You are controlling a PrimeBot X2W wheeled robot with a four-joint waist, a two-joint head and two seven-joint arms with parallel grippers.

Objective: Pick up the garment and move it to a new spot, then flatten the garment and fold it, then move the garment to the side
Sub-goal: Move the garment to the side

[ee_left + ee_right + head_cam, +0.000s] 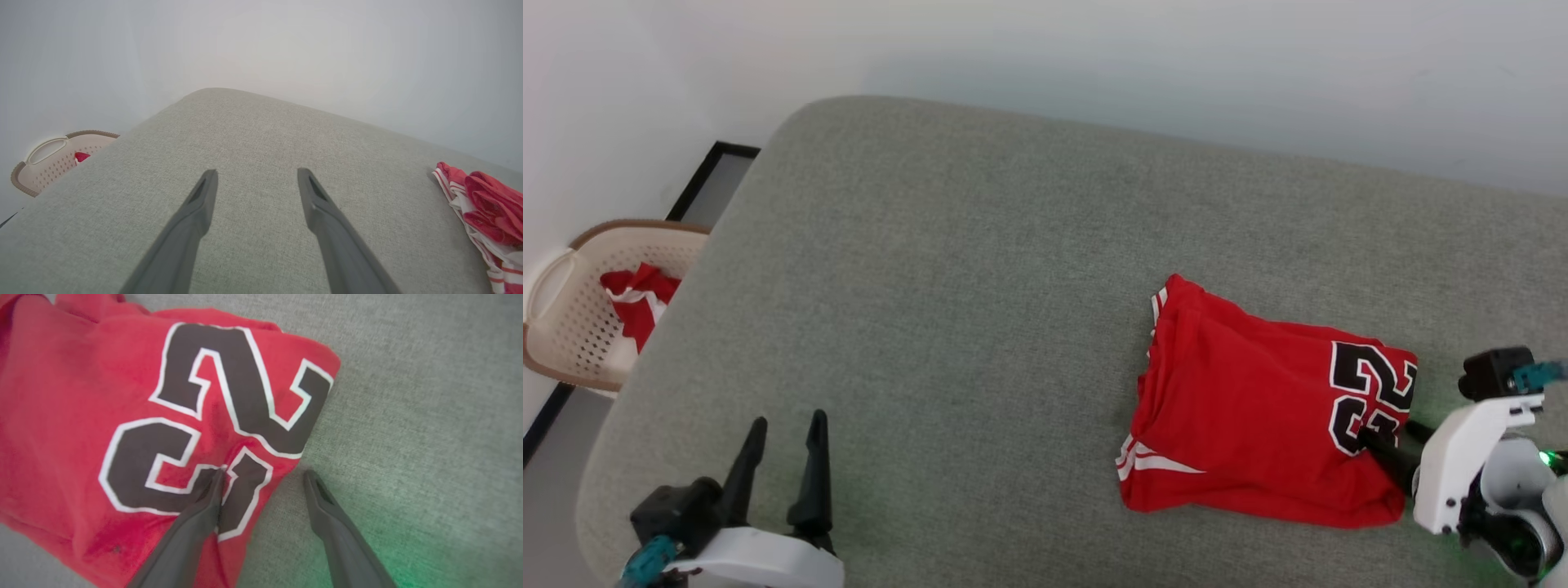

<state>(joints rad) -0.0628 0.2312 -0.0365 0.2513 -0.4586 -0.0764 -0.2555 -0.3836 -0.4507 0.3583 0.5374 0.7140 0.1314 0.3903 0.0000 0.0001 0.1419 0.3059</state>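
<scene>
Red garment (1241, 408) lay folded on the grey cushion's (931, 269) right side.
The left gripper (789, 418) hovered wide open and empty over bare cushion; the right gripper (265, 472), equally spread, straddled the garment's numbered edge, holding nothing. Soft, light cloth would likely sag, so pinching all layers at that edge looked best.

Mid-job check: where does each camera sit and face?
Head: on the head, looking down on the grey cushion, jersey right, basket left; left hand and right hand show.
Left wrist: along the open left hand across bare cushion toward the wall.
Right wrist: down along the open right hand, one finger over the jersey's number, one over cushion.
Shared: all three show the jersey.
</scene>
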